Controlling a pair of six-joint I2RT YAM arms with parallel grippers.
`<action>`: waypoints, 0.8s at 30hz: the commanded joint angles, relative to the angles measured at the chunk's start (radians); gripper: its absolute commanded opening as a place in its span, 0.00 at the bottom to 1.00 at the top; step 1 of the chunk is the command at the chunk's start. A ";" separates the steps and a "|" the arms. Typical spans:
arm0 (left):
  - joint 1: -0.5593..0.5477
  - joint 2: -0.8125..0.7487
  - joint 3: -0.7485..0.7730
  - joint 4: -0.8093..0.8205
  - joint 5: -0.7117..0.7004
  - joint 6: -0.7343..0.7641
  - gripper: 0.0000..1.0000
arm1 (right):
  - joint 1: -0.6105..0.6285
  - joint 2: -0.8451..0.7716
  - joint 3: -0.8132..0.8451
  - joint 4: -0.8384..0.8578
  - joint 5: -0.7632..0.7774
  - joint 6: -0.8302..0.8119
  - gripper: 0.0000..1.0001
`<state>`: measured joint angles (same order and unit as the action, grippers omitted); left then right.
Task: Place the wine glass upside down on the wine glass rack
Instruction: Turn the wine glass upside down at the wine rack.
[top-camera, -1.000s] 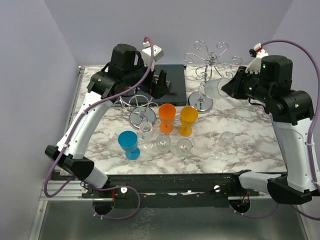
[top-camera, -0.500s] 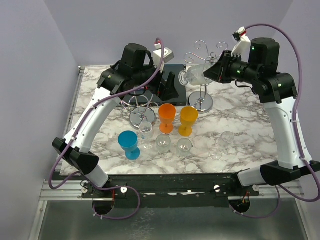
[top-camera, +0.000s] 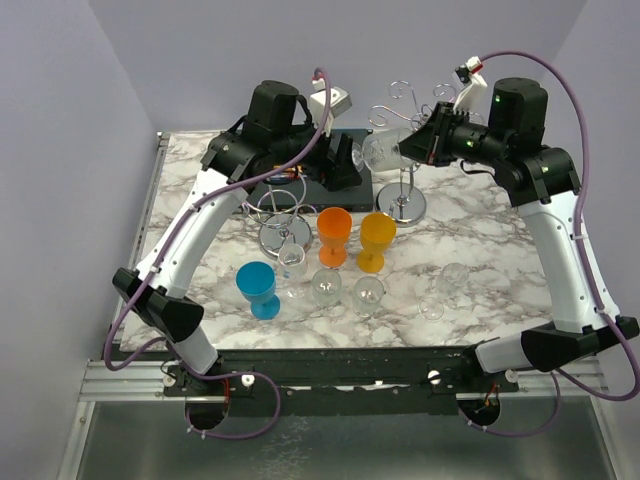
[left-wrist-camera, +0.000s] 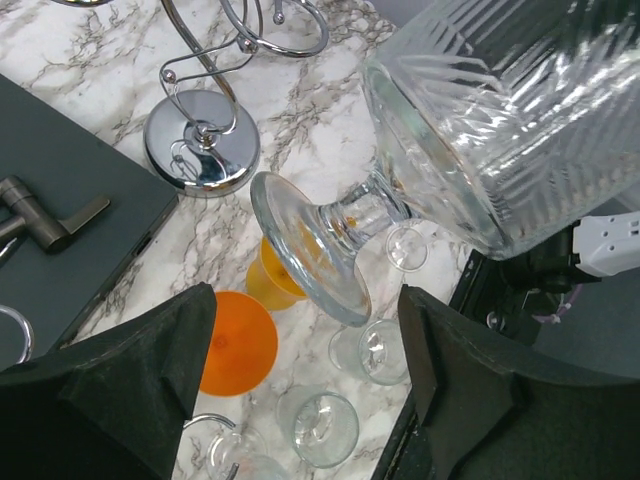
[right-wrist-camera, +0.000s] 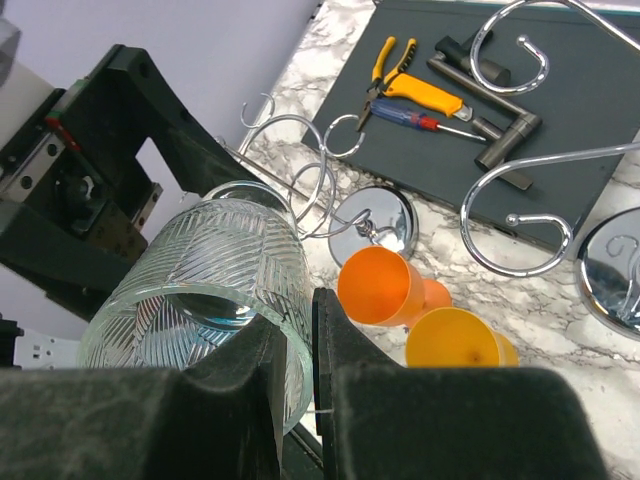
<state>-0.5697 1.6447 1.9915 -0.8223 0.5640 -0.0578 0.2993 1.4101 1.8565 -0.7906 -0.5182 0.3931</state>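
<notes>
Right gripper (right-wrist-camera: 306, 322) is clamped on the rim of the wine glass (right-wrist-camera: 200, 285), held sideways above the tabletop's (top-camera: 500, 250) far edge; left gripper (left-wrist-camera: 305, 305) gapes around its foot; likely a handover; next, close on the stem, then invert onto the wine glass rack (top-camera: 404, 208).

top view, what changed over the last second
The right gripper, clamped on the glass, carried it left across the rack toward the left gripper, which swung right to meet it, jaws open around its foot. Cups on the table stayed put.
</notes>
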 joint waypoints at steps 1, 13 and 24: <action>-0.004 0.025 0.030 0.018 0.001 -0.015 0.76 | 0.004 -0.021 -0.004 0.107 -0.076 0.031 0.01; -0.004 0.069 0.079 0.022 -0.003 -0.002 0.46 | 0.037 -0.024 -0.067 0.156 -0.088 0.035 0.01; -0.004 0.017 0.007 0.022 -0.073 0.161 0.00 | 0.067 -0.044 -0.156 0.204 -0.117 0.032 0.01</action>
<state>-0.5446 1.7069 2.0354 -0.8028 0.5301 -0.1211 0.3485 1.4014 1.7252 -0.6510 -0.5522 0.3634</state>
